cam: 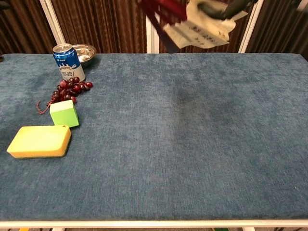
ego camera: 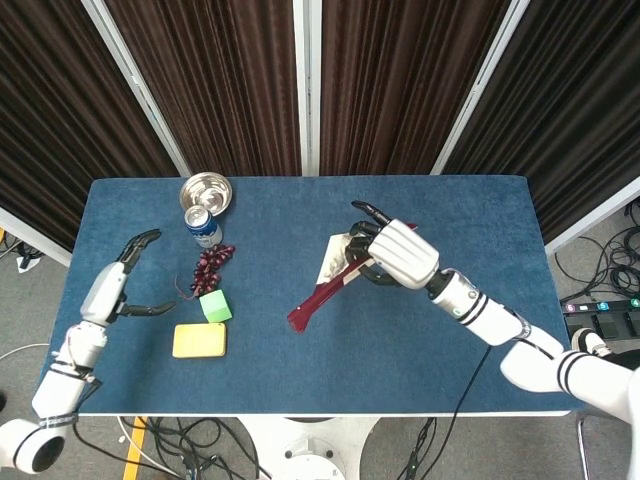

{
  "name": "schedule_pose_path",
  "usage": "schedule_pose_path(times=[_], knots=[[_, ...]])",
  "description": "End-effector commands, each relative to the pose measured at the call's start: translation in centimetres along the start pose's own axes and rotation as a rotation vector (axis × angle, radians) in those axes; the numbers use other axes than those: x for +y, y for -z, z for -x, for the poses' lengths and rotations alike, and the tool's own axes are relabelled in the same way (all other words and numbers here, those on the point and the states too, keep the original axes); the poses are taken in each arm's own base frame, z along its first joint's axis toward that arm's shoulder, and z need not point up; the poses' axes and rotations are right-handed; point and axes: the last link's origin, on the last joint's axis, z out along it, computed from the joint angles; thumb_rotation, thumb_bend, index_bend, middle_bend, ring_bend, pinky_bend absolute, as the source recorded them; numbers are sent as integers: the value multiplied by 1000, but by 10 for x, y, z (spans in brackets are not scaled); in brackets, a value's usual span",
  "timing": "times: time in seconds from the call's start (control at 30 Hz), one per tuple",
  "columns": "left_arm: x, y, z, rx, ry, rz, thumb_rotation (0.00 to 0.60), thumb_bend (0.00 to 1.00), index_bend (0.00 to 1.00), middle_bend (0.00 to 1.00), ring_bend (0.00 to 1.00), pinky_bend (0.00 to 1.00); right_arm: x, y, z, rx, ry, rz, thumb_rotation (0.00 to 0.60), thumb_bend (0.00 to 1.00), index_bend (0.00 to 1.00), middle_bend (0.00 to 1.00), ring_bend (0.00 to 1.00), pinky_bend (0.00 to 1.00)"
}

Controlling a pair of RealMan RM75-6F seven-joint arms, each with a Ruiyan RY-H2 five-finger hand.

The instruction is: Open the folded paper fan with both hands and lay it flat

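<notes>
R robot hand (ego camera: 403, 254) grips the paper fan (ego camera: 330, 277) at its paper end, fan lifted off the surface (ego camera: 440, 210); red sticks slant down-left from the grip, w/ white printed paper showing just beside the fingers. Fan only partly spread. In chest view the fan (cam: 199, 29) sits at the top edge of frame, well above the blue cloth, blurred; only dark fingers of the R robot hand (cam: 219, 7) show there. Fan is over the surface's middle, slightly toward the right edge.

L robot hand (ego camera: 120, 285) is over the left edge of the surface, fingers wide apart, holding nothing, well apart from the fan. Only fingertips seen in chest view, at the left edge.

Other items, all in left half:
- steel bowl (ego camera: 206, 190) near far edge
- blue can (ego camera: 203, 226) upright, just in front of the bowl
- grapes (ego camera: 210, 264) beside the can, toward near edge
- green cube (ego camera: 215, 305) next to the grapes
- yellow sponge (ego camera: 199, 340) just beside the cube, closest to near edge
</notes>
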Motion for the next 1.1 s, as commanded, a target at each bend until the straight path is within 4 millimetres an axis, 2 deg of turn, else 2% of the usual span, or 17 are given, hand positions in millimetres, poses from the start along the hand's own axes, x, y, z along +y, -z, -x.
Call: schedule_pose_path(times=[0.03, 0.2, 0.3, 0.57, 0.83, 1.1], knots=[[9, -17, 22, -59, 88, 41, 600, 107, 150, 162, 45, 142, -12, -2, -16, 10, -76, -22, 600, 628, 877, 657, 318, 76], [22, -35, 48, -102, 197, 74, 600, 110, 197, 201, 104, 203, -27, -14, -18, -23, -119, -54, 600, 628, 876, 657, 318, 76], [30, -45, 61, -120, 231, 92, 600, 112, 209, 212, 105, 205, -36, -23, -17, -46, -132, -68, 600, 628, 875, 658, 318, 76], [47, -58, 91, -159, 303, 116, 600, 119, 257, 270, 149, 246, -54, -45, -9, -70, -137, -92, 600, 635, 875, 657, 318, 75], [61, -70, 112, -180, 356, 114, 600, 119, 326, 341, 209, 275, -64, -61, 2, -69, -149, -87, 600, 647, 874, 657, 318, 65], [69, -76, 127, -186, 405, 99, 600, 119, 359, 364, 214, 294, -66, -71, 13, -59, -156, -68, 600, 670, 874, 657, 318, 56]])
